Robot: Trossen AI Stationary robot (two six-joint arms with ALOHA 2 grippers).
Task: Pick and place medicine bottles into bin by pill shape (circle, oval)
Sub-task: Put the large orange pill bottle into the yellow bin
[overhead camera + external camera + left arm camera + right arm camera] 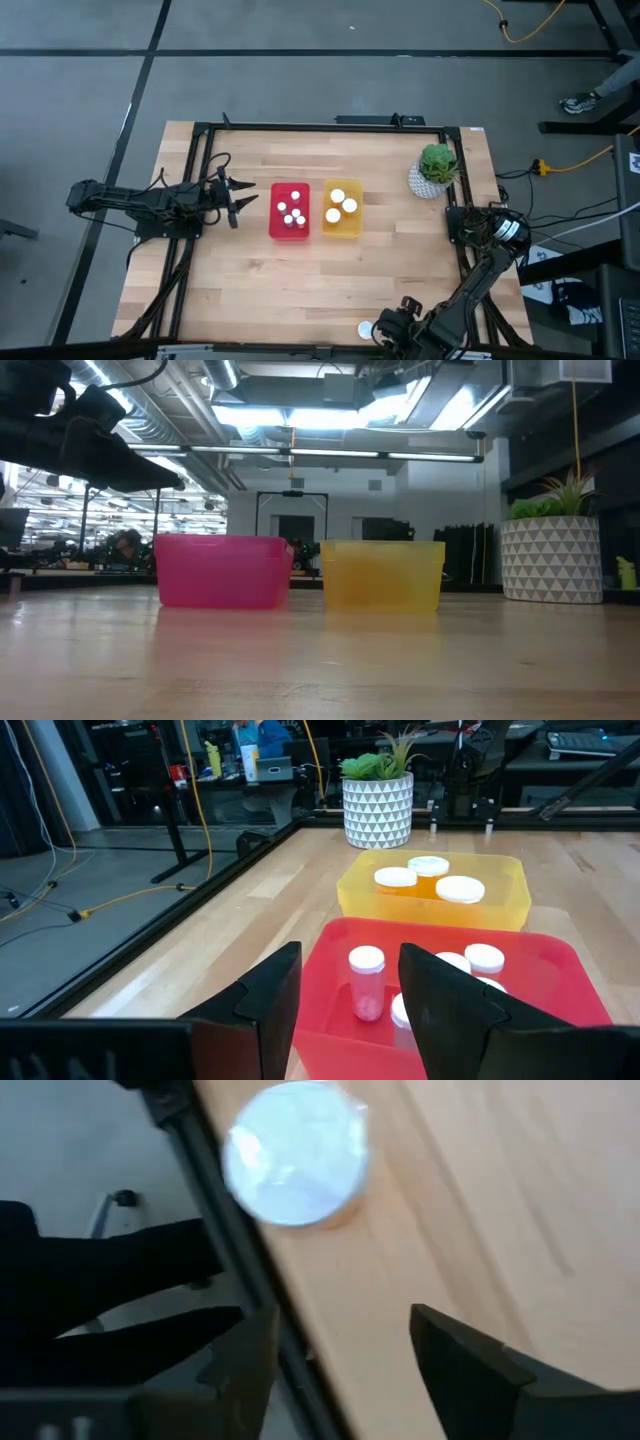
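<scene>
A pink bin (289,211) holds several small white-capped bottles (366,982). A yellow bin (342,209) beside it holds three wider orange bottles (430,880). One more white-capped bottle (365,328) stands at the table's near edge; the right wrist view shows its cap (295,1152). My left gripper (240,198) is open and empty, just left of the pink bin. My right gripper (340,1340) is open and empty, hovering at the near edge by the lone bottle.
A potted green plant (436,170) in a patterned white pot stands at the table's far right corner. A black frame runs round the table edges (320,127). Bare wood lies between the bins and the near edge.
</scene>
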